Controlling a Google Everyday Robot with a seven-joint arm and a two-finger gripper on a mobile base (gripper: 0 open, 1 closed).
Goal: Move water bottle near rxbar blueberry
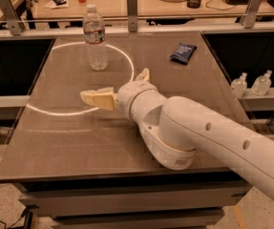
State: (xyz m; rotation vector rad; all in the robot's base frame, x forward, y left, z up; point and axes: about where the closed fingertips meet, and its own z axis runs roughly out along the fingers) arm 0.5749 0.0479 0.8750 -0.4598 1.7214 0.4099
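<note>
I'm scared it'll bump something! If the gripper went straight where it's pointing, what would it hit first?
Probably the water bottle: the gripper points toward the table's back left, and the water bottle stands farther back, roughly on that line.

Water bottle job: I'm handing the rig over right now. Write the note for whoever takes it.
Tool: open and empty, over the middle of the table, in front of the water bottle and to its right, not touching it.
Water bottle: upright, back left of the table.
Blue snack bar: lying flat at back right, well apart from the bottle.
Done: no grasp yet.
Left: reach the bottle, grip it, carry it right, and set it down beside the bar.
</note>
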